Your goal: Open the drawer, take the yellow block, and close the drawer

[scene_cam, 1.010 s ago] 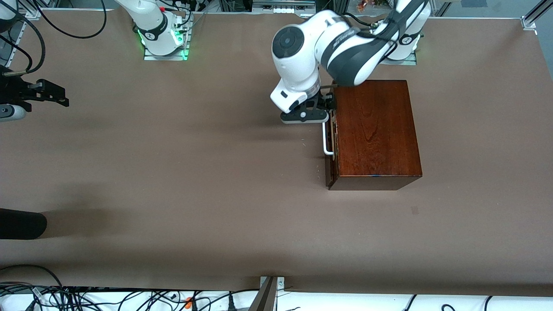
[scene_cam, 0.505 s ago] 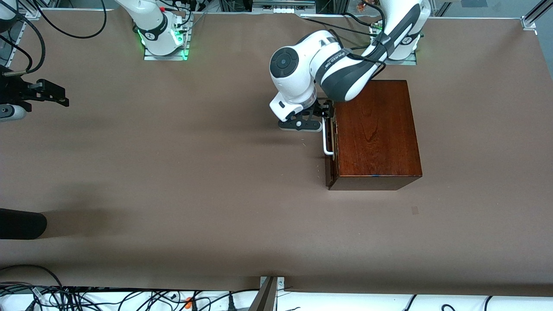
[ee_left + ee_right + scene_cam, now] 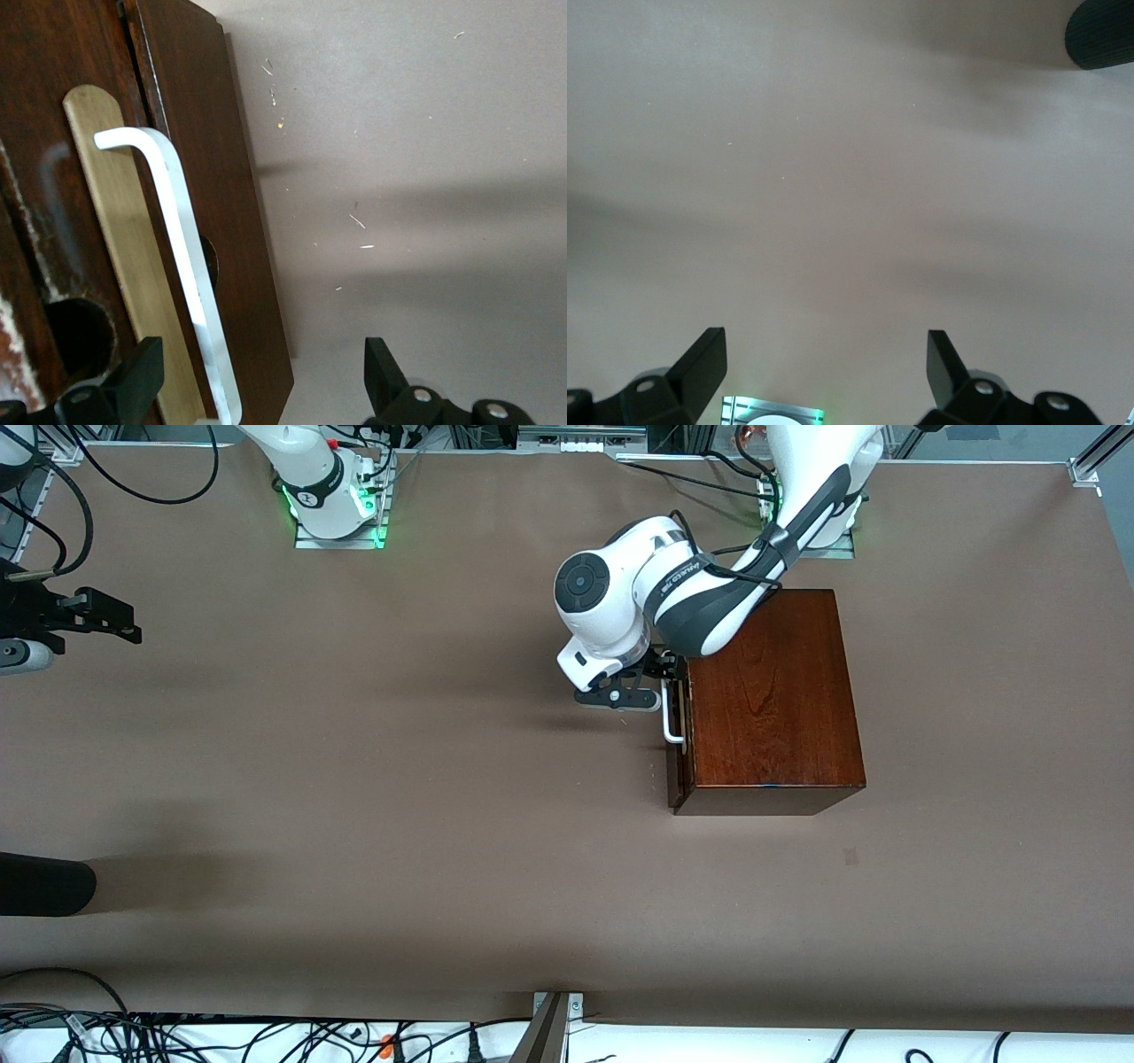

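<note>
Right now the left gripper point(image 3: 257, 390), fingers spread, straddles the drawer point(image 3: 680, 726)'s handle point(image 3: 182, 257) while the right gripper point(image 3: 824, 372) waits, also spread.

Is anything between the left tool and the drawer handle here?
Nothing visible. The left tool is open, its fingers straddling the white handle of the drawer, which looks shut. The right tool waits open over bare table.
</note>
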`<action>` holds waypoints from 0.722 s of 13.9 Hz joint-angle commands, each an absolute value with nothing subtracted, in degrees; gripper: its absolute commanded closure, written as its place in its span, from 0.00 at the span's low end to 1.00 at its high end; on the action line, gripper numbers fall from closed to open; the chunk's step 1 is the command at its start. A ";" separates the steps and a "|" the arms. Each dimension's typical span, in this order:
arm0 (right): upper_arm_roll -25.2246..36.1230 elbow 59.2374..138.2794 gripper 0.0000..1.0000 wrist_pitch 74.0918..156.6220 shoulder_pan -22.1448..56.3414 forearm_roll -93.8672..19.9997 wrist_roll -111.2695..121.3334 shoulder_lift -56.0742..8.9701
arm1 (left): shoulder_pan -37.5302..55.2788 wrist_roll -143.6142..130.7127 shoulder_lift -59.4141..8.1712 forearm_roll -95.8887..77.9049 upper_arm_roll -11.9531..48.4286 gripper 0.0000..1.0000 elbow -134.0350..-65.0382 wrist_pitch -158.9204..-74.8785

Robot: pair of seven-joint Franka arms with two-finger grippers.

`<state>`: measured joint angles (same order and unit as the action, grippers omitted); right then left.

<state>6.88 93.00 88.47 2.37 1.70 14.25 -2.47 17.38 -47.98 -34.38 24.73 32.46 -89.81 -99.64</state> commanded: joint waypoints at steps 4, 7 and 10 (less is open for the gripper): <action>6.94 93.16 0.00 87.98 2.11 0.53 15.03 -2.20 | 17.14 -48.86 -36.38 26.81 32.70 0.00 -89.65 -101.16; 6.94 93.16 0.00 87.98 2.11 0.53 15.12 -2.20 | 17.23 -49.39 -37.18 26.72 32.70 0.00 -89.30 -102.12; 6.94 93.16 0.00 87.98 2.11 0.53 15.12 -2.28 | 17.58 -52.29 -37.70 27.42 32.52 0.00 -89.12 -103.62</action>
<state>6.88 93.00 88.42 2.37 1.69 14.25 -2.47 17.33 -50.37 -36.64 24.99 32.22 -89.81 -101.73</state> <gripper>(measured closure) 0.000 0.000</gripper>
